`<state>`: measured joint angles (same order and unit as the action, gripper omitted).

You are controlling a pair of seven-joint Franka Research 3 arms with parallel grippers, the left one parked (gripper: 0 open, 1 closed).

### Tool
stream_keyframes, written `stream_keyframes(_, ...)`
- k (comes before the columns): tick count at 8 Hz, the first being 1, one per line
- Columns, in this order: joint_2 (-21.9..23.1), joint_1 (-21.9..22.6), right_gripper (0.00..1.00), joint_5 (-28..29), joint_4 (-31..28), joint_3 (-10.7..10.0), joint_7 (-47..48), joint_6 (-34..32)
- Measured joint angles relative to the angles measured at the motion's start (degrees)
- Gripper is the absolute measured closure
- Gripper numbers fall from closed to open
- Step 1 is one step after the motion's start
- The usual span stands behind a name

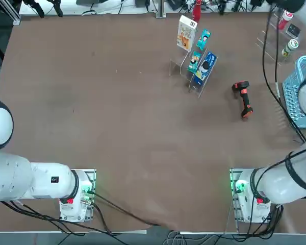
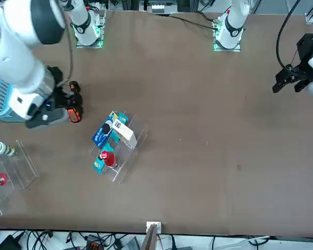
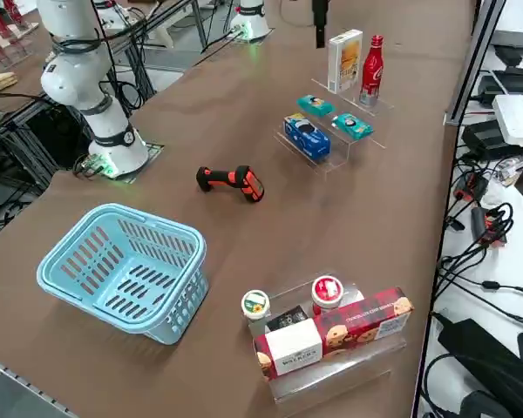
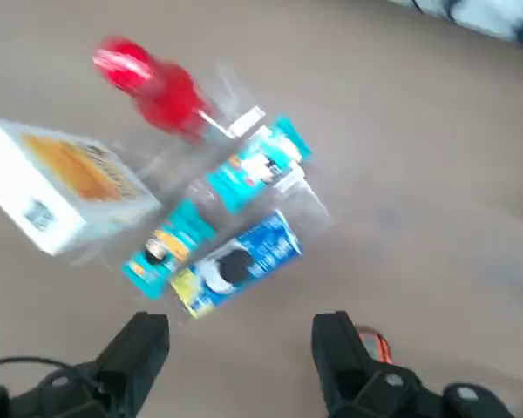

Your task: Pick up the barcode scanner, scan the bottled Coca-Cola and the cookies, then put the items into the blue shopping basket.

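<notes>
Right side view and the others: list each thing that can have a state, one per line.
barcode scanner: lying on its side on the table, not held.
bottled Coca-Cola: upright on the clear stand, capped.
cookies: upright beside the bottle.
blue shopping basket: upright, empty.
right claw: open, holding nothing, high above the table.

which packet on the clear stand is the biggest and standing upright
The cookies, the white box with orange-yellow pictures beside the Coca-Cola. The blue packet and two teal packets are smaller and lower.
</notes>
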<state>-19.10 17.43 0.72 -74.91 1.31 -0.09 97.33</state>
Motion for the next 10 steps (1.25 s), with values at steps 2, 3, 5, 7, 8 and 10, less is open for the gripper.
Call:
stream_keyframes(2, -6.1, 4.1, 0.00, 0.0, 7.3, 0.0, 0.0, 2.0)
stream_keyframes(3, -8.2, 5.7, 0.00, 0.0, 8.9, -0.1, 0.0, 4.1)
stream_keyframes(5, -11.3, 6.3, 0.00, 0.0, 9.8, -0.7, 0.0, 8.2)
stream_keyframes(7, -13.5, 5.8, 0.00, 0.0, 10.8, -1.6, -0.2, 10.1)
stream_keyframes(8, -14.2, 5.6, 0.00, 0.0, 12.1, -1.8, -0.2, 10.2)
stream_keyframes(10, -15.4, 5.4, 0.00, 0.0, 14.2, -1.9, -0.2, 10.8)
